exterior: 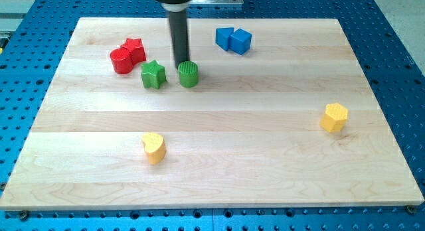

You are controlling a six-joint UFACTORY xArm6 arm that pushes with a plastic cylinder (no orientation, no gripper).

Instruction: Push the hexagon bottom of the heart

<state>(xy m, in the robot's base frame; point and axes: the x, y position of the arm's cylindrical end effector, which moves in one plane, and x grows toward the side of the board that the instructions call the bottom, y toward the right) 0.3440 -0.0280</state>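
The yellow hexagon (334,117) lies near the view's right edge of the wooden board (219,164). The yellow heart (154,147) lies at the lower left, far from the hexagon. My tip (180,64) comes down from the view's top. It stands just above and slightly left of a green cylinder (188,74), touching or nearly touching it. It is far from both yellow blocks.
A green star (153,74) sits left of the green cylinder. A red star (135,50) and a red cylinder (121,60) sit together at the upper left. Two blue blocks (232,40) sit together at the top centre.
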